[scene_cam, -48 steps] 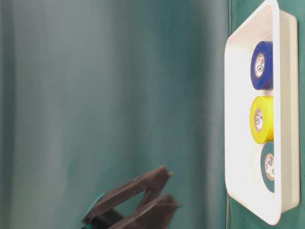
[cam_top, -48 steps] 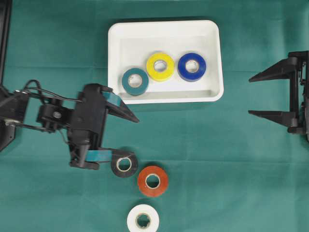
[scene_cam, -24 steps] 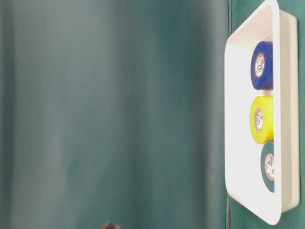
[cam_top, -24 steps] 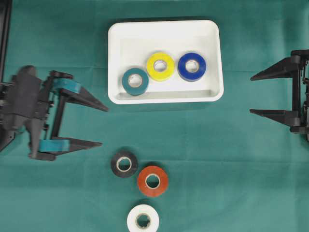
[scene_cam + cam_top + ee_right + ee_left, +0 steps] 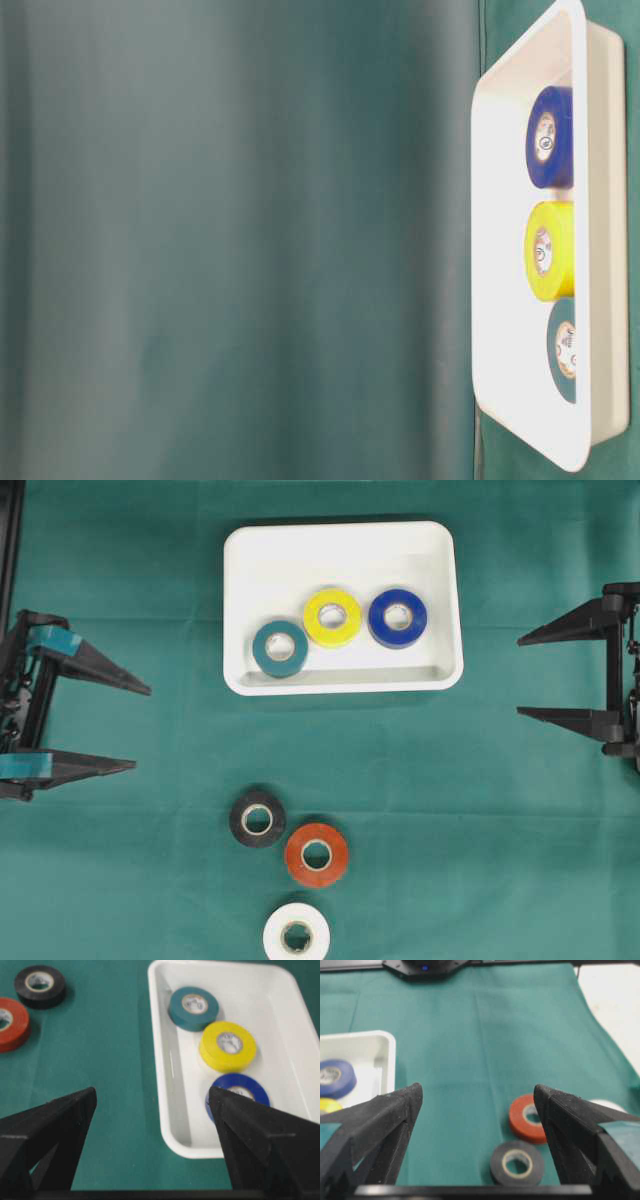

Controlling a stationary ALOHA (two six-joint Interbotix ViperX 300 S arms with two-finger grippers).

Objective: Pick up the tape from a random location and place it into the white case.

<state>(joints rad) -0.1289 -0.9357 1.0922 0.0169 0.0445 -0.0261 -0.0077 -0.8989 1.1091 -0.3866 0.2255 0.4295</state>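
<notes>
The white case point(image 5: 340, 542) sits at the top middle and holds a teal roll point(image 5: 280, 648), a yellow roll point(image 5: 332, 617) and a blue roll point(image 5: 397, 617). On the green cloth lie a black tape roll point(image 5: 257, 818), a red-orange roll point(image 5: 316, 854) and a white roll point(image 5: 296, 936). My left gripper point(image 5: 140, 728) is open and empty at the far left, well away from the loose rolls. My right gripper point(image 5: 518, 677) is open and empty at the far right. The left wrist view shows the black roll point(image 5: 517, 1162) and the red roll point(image 5: 526, 1118) ahead.
The case also shows in the right wrist view point(image 5: 165, 1060) and in the table-level view point(image 5: 600, 240). Green cloth covers the table. The table's right edge and pale floor point(image 5: 615, 1005) show in the left wrist view.
My left gripper has drawn back from beside the black roll to the far left edge, open and empty. The rolls and my right gripper have not moved.
</notes>
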